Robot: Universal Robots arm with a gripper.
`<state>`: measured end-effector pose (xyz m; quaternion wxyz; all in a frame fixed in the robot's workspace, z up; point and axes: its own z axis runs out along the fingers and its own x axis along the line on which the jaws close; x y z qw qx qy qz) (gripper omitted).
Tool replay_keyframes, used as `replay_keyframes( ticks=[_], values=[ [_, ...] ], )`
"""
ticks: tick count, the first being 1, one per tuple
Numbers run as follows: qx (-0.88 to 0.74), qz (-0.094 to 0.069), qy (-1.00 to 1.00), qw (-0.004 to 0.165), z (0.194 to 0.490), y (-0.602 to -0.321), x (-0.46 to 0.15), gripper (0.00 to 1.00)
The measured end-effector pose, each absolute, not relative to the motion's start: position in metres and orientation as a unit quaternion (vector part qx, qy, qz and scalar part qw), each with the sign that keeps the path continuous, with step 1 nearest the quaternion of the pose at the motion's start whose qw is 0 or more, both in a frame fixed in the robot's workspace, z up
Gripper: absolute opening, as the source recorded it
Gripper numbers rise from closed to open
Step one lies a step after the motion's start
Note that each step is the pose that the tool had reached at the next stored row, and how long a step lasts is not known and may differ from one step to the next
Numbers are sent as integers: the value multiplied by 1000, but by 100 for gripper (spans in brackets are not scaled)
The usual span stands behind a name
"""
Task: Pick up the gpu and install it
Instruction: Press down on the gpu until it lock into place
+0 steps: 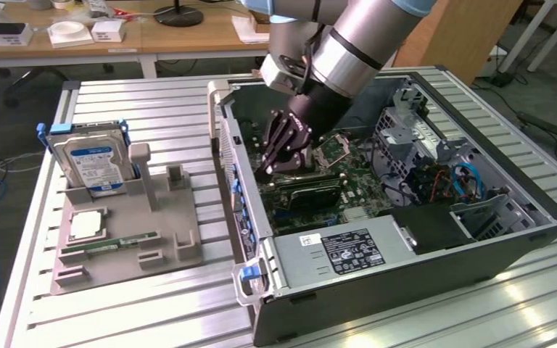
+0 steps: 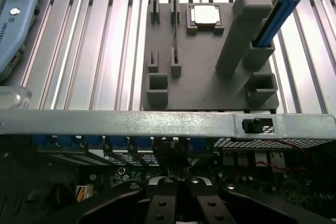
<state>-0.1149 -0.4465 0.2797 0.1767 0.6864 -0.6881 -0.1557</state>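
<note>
- The black metal two-fingered gripper [image 1: 283,148] reached down inside the open dark-grey steel computer case [image 1: 405,246], its fingers drawn close together.
- The green circuit-board gpu with its black ribbed heatsink [image 1: 303,192] lay flat over the motherboard, just below the fingertips; whether they clasped it, I couldn't tell.
- A grey moulded plastic holder tray [image 1: 124,243] sat on the ribbed aluminium table [image 1: 162,101].

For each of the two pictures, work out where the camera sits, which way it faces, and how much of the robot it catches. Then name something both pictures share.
Exterior view: high, off the arm, looking down on the open computer case; the arm and gripper reach inside, above the gpu.
Wrist view: on the wrist inside the case, looking over its wall to the gray holder tray; the fingers show.
Shared: the tray and hard drive.
</note>
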Motion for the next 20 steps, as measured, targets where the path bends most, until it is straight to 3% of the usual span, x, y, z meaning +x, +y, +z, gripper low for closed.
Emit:
replay_keyframes(
  ticks=[20],
  values=[
    [685, -162, -686, 183, 274, -448, -117, 10]
  ],
)
